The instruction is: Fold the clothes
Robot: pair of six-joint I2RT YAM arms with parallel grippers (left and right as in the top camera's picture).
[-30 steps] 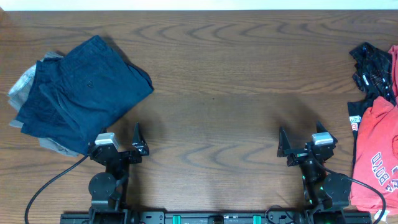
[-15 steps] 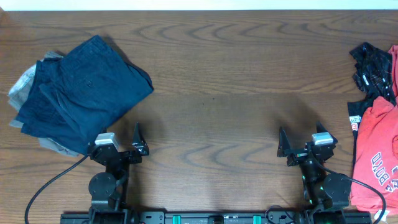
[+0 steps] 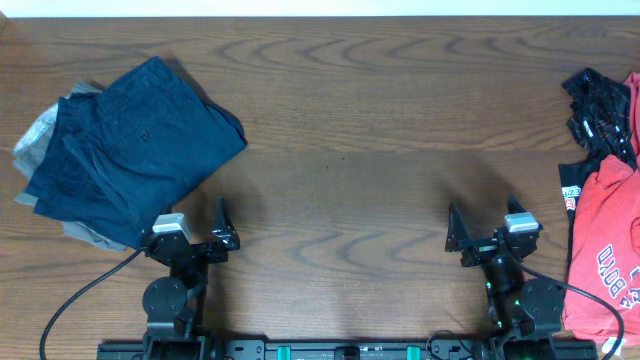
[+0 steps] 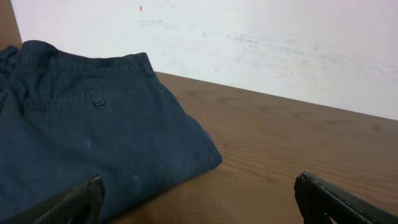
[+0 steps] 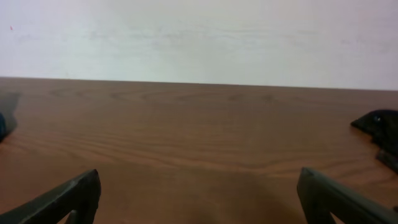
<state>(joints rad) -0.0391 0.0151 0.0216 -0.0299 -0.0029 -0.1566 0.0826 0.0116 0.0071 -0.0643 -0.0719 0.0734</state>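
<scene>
1. While neither arm has cloth in hand, the task looks to be between garments: a folded pair of navy trousers point(image 3: 140, 140) lies ahead and to the left of the left gripper point(image 3: 226, 228), on top of a grey garment point(image 3: 35, 135) whose edges show beneath it.
2. Seen from the left wrist, the navy trousers point(image 4: 93, 143) reach to just beside the left finger, and that pile looks finished.
3. With its jaws spread wide and nothing between them, the left gripper point(image 4: 199, 193) hangs well above the bare table point(image 3: 340, 120).
4. Between the two grippers the wood is free, which I judge the likely spot for the next fold.
5. Jaws parted just as wide and gripping nothing, the right gripper point(image 3: 457, 238) points across the table; its wrist view shows only wood ahead.
6. To the right of the right gripper, near it, lies a crumpled red shirt point(image 3: 605, 240), not yet folded; a black garment point(image 3: 600, 110) lies farther ahead and to the right.
7. Next, probably, the right arm must swing right, pinch the red shirt and drag it to the middle.
8. No basket or bin is in view; all the clothes lie straight on the table.
</scene>
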